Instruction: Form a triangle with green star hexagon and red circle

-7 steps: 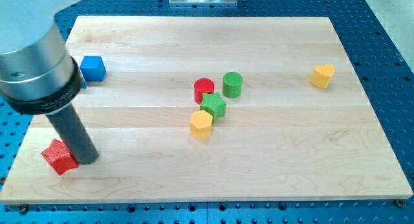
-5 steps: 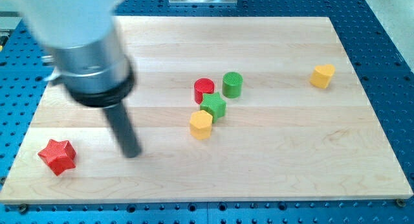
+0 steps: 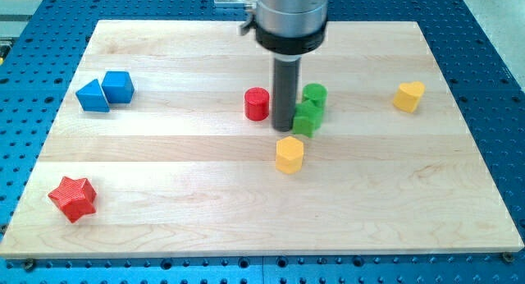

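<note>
Green plastic sat just right of centre on the wooden board (image 3: 205, 165): the green star (image 3: 308, 120) lay partly behind my rod, its left side covered so that its points were hard to read, and it touched the green cylinder (image 3: 314, 95) above and to its right. The red circle (image 3: 257, 103), a short ribbed cylinder, stood to the view's left of the rod, close to it but apart. The yellow hexagon (image 3: 289, 154) lay below the green star, nearer the view's bottom, with a narrow strip of bare wood between them. My tip (image 3: 283, 127) rested on the board between the red circle and the green star, pressed against the star's left flank; the arm carried no jaws, only this dark rod under a grey collar cut off by the view's top.

Far to the view's right a yellow heart-like block (image 3: 408, 96) sat near the board's right edge. At the view's left a blue triangle (image 3: 92, 96) touched a blue cube (image 3: 118, 86), and a red star (image 3: 73, 198) lay near the bottom-left corner. Wide bare wood stretched across the lower half of the board, and between the centre cluster and the blocks at the left.
</note>
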You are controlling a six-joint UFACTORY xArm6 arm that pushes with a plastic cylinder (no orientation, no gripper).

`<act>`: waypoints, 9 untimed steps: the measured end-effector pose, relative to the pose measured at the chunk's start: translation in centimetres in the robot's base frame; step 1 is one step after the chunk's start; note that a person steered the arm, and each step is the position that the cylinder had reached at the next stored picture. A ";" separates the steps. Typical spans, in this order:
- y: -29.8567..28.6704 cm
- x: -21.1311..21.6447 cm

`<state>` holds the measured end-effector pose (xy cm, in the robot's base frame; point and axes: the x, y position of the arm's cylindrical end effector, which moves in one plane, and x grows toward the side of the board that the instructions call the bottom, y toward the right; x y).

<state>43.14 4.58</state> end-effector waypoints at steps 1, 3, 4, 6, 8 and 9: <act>1.1 -3.6; -3.4 -3.9; -5.5 1.6; -8.2 6.5; -6.8 3.0; -5.8 0.0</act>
